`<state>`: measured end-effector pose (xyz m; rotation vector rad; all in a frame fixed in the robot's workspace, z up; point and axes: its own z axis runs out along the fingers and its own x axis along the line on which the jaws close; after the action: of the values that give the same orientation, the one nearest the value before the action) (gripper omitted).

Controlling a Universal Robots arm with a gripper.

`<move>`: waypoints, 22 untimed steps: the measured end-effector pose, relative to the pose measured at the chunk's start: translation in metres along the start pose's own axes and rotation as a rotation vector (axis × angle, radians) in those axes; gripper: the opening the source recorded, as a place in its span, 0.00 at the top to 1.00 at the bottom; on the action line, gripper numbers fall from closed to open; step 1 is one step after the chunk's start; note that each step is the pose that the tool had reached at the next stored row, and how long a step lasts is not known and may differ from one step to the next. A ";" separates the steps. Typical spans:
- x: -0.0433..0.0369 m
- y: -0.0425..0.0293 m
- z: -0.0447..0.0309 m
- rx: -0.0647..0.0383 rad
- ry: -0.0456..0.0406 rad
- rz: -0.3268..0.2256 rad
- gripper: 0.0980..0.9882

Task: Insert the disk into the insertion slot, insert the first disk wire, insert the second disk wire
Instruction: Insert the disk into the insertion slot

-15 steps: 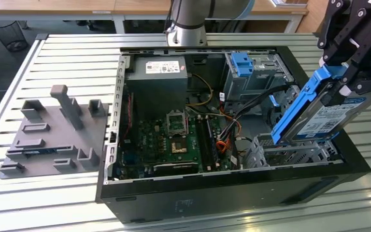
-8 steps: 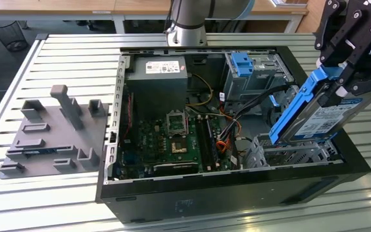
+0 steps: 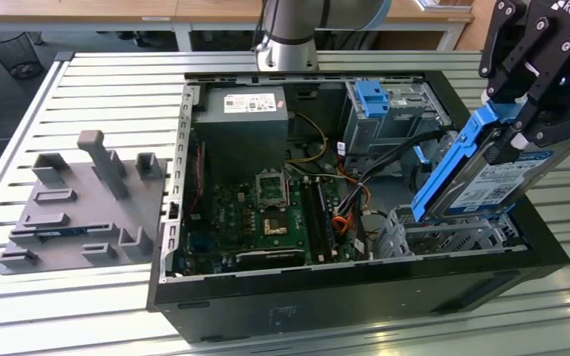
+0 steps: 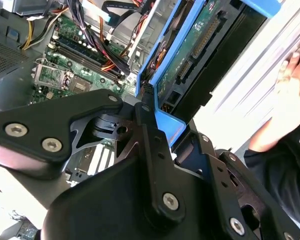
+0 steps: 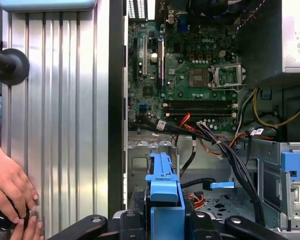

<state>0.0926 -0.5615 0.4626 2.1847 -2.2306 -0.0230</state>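
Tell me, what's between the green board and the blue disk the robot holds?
A tangle of black and orange cables lies between the green board and the disk, as the exterior view shows.

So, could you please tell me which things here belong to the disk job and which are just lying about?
Job: disk, held tilted in the gripper; insertion slot under it.
Lying about: grey fixture plate, mesh bin, taller cage with blue clip, a person's hand.

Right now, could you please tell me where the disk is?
On the exterior view's right, the disk is held tilted in the claw, above the insertion slot in the computer case.
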 end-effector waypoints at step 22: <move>-0.0055 0.0041 0.0113 0.005 -0.0002 0.000 0.70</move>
<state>0.0883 -0.5560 0.4514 2.1873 -2.2334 -0.0176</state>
